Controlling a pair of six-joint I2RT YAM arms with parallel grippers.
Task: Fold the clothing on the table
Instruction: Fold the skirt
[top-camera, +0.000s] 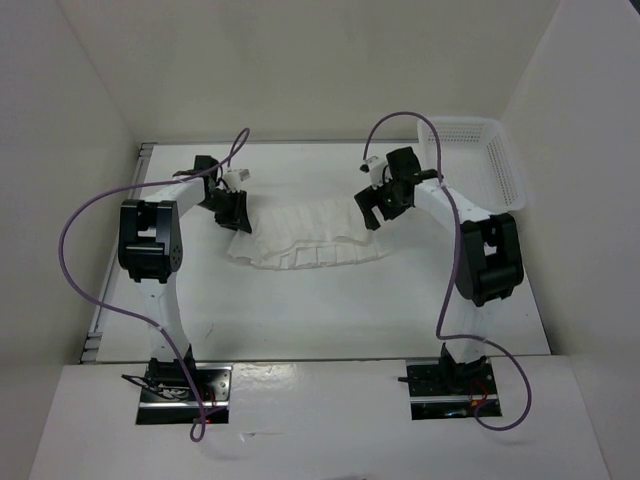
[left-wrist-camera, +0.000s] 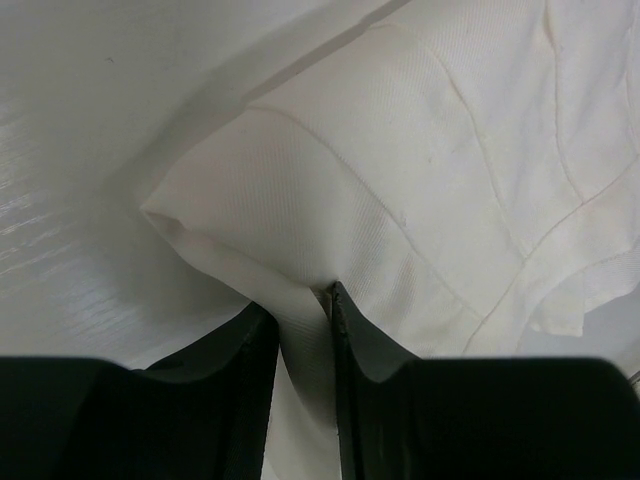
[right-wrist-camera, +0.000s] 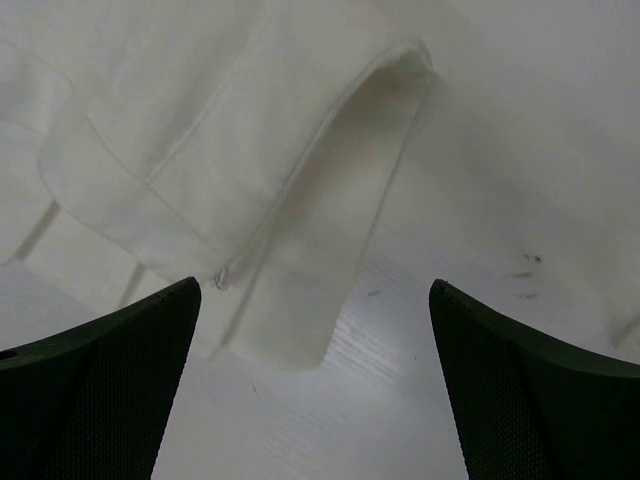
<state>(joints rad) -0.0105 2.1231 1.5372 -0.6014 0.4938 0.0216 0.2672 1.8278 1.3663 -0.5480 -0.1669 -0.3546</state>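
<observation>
Nearest, the 2 arms rise from their bases at the near edge of the table (top-camera: 330, 320) and reach forward, 1 to each end of the pleated white skirt (top-camera: 305, 238). The skirt lies spread across the middle of the table, its pleats fanning toward the near side. The left gripper (left-wrist-camera: 303, 312) is down on the skirt's left corner, its jaws narrow with a ridge of fabric pinched between them, probably to lift that end for a fold. The right gripper (right-wrist-camera: 315, 300) hangs over the skirt's right end, jaws wide and nothing between them, seemingly placed so that both ends can be carried together. Farther off, at the far right corner, a white perforated basket (top-camera: 480, 160) stands apart from the skirt.
</observation>
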